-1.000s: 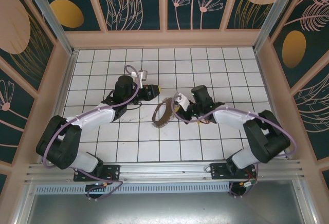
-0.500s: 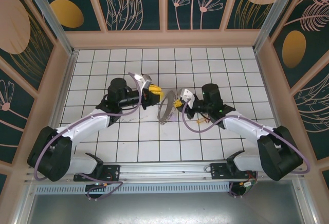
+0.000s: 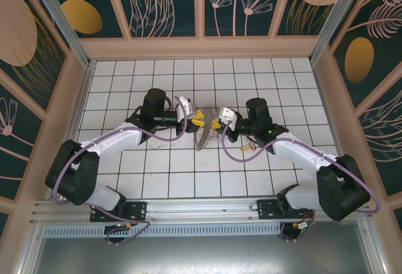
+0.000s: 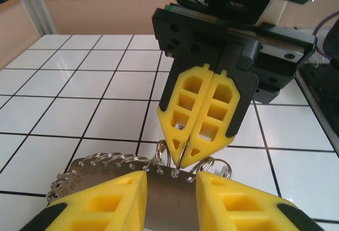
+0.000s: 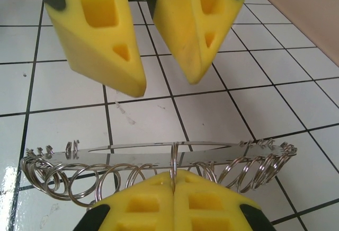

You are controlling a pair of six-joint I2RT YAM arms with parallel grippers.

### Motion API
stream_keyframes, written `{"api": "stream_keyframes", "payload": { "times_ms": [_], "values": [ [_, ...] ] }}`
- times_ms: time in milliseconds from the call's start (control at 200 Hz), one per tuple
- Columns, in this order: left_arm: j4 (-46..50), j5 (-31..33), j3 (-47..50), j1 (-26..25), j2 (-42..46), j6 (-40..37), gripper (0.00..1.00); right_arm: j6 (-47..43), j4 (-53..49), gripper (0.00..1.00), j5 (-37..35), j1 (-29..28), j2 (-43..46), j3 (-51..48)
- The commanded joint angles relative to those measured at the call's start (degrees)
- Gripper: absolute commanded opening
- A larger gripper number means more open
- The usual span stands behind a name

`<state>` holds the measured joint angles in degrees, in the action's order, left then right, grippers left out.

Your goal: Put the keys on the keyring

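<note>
Keyring point(image 3: 201, 137): you have it at the middle of the counter point(image 3: 157, 180), well away from all four edges, between the two claws; from above it reads as a narrow tilted oval, so it is up on edge and not lying flat
Keyring build: a thin silver-grey band, fringed along its rim with small silver loops point(image 5: 249, 167)
Keyring contact: you cannot tell whether its low side touches the counter
Right claw point(image 3: 217, 124): your right claw is pressed together, its yellow fingers point(image 4: 212, 109) meeting flat along their whole length; it pinches one thin loop on the keyring's rim, and in the right wrist view that loop stands straight up out of the seam between the fingertips
Left claw point(image 3: 197, 119): your left claw is spread, its yellow fingers point(image 5: 106, 56) well apart; it faces the right claw across the keyring with its tips just beside the band, and the right wrist view shows a gap between those tips and the metal
Keys point(image 3: 247, 149): a tiny brass-gold speck on the counter under the right forearm, towards the right edge from the keyring and apart from it; too small for you to make out more
Claws to each other: near, tips almost nose to nose, with only the keyring between them
</note>
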<state>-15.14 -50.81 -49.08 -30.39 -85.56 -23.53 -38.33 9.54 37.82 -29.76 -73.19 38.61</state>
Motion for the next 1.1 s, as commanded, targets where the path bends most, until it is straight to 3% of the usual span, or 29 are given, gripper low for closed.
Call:
{"api": "stream_keyframes", "payload": {
  "times_ms": [0,766,991,1096],
  "values": [
    [5.0,-3.7,-3.1,-0.2,-2.1,-5.5,0.30,-2.1,1.2,0.00,2.9,0.2,0.6,2.1],
    [12.8,-3.3,-10.0,-1.8,-9.0,-10.4,0.22,-0.8,2.0,0.00,6.5,0.7,-2.7,4.0],
    [15.4,-2.3,-10.1,-1.9,-9.3,-12.0,0.00,0.0,2.0,0.00,5.2,1.0,-2.5,3.4],
    [14.7,-2.0,-9.3,-1.8,-8.6,-11.4,0.00,0.7,2.5,0.04,3.7,1.2,-1.8,2.3]
  ]
}}
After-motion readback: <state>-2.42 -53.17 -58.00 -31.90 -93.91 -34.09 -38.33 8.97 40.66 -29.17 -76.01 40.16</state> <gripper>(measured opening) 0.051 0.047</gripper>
